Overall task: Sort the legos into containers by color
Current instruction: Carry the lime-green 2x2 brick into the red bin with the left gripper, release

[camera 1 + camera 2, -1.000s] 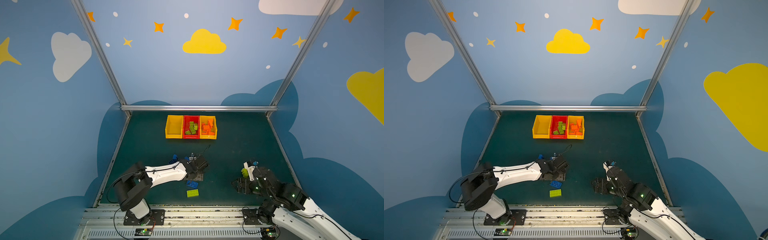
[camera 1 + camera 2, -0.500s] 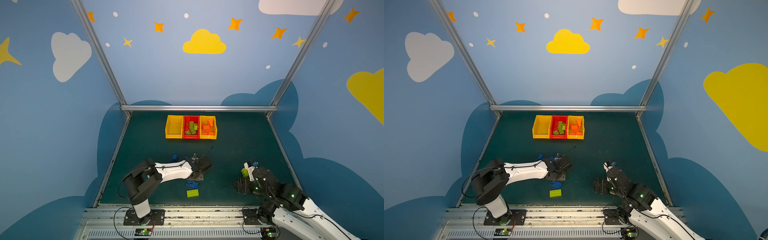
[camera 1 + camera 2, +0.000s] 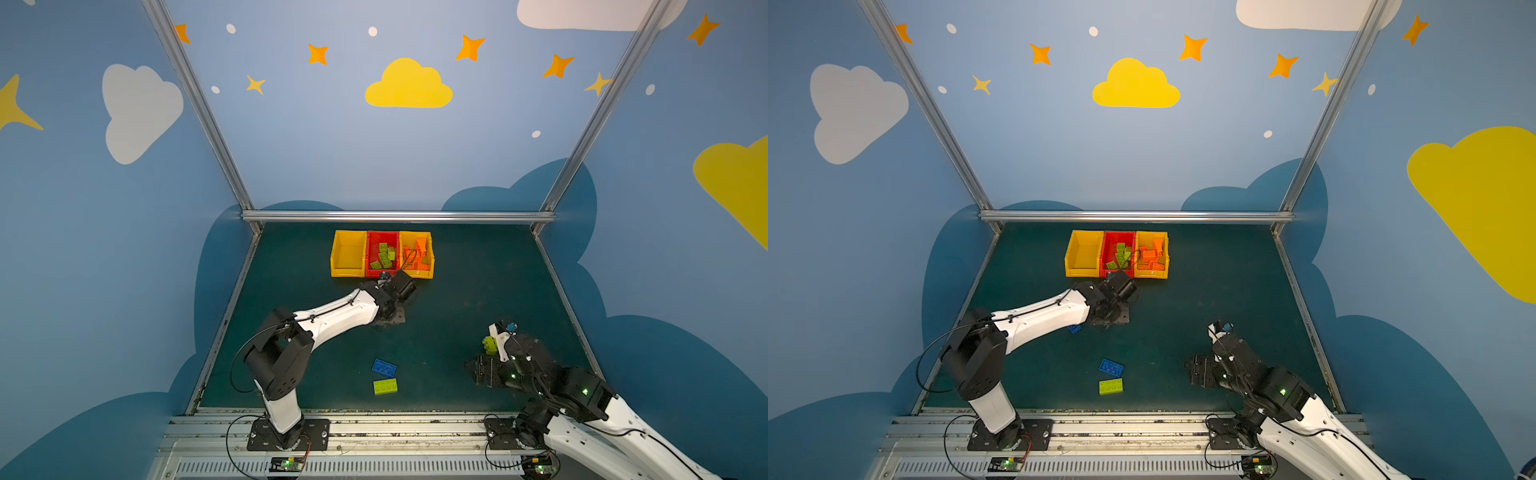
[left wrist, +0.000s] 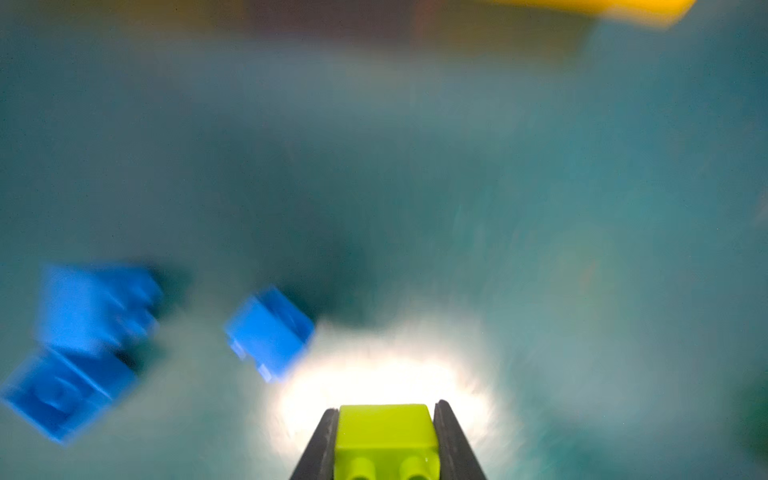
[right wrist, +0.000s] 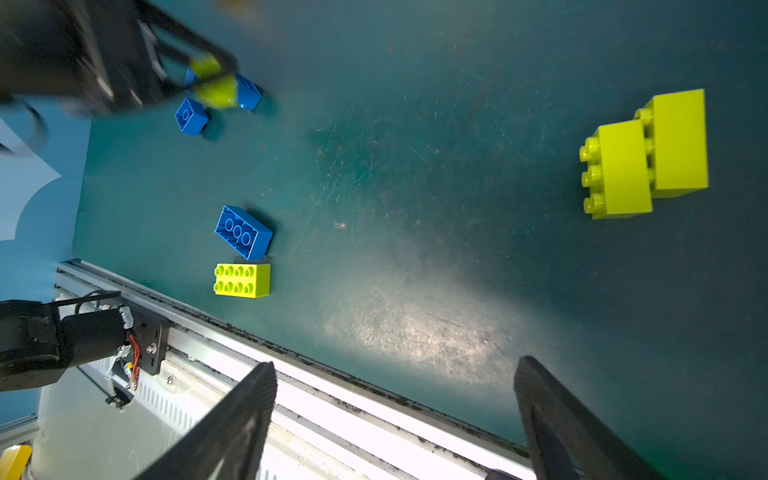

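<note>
L gripper is clamped on a lime brick, studs toward the cam; it sits over the mat in front of the red bin. The small blue bricks lie on the mat just beside it, blurred in the wrist view. R gripper has its jaws wide w/ nothing between them, near the front rail; I see a lime pair touching each other nearby. Mid-mat, a blue brick lies underside up, just beside a lime 2x4, studs up. At the back, three bins sit in a row: left yellow bin; red bin w/ lime bricks; right yellow bin w/ orange bricks.
</note>
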`<state>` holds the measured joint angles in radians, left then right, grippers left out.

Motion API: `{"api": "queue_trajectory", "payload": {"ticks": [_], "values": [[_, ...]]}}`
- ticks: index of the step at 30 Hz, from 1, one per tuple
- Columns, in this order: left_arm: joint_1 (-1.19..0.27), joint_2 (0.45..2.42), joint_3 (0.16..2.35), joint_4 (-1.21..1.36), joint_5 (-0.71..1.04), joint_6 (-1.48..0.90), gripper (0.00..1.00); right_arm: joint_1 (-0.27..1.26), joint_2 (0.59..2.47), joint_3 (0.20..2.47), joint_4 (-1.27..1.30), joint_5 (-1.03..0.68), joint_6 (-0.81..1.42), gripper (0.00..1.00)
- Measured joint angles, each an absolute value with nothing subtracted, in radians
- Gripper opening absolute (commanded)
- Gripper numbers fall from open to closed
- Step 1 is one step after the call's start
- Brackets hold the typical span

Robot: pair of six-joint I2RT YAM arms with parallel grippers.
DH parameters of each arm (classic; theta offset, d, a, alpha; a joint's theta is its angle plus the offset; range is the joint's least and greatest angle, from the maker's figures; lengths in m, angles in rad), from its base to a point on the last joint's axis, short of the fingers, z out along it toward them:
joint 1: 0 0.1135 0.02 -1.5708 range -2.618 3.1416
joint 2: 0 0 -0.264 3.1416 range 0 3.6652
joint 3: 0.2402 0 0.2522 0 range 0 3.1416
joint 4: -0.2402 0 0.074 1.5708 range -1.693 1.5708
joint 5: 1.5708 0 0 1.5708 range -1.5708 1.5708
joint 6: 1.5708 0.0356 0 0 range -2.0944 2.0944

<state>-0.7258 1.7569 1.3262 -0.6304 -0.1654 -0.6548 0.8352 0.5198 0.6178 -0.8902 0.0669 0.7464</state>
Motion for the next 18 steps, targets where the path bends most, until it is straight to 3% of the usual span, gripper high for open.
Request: {"api": "queue_trajectory", "payload": {"ticks": [5,11,14,16,18], "values": [[-0.594,1.857,1.585,-0.650,-0.172,-0.564,0.20,0.835,0.554,0.627,-0.873,0.089,0.729,0.88],[-0.504,2.177,2.020,-0.733,-0.196,-0.450,0.20,0.834,0.656,0.656,-0.850,0.115,0.692,0.88],[-0.478,2.362,2.254,-0.804,-0.202,-0.403,0.25,0.834,0.706,0.685,-0.837,0.130,0.672,0.88],[-0.465,2.479,2.416,-0.863,-0.205,-0.376,0.36,0.832,0.734,0.701,-0.823,0.138,0.658,0.88],[-0.454,2.584,2.578,-0.924,-0.208,-0.351,0.54,0.829,0.757,0.710,-0.807,0.140,0.646,0.88]]}}
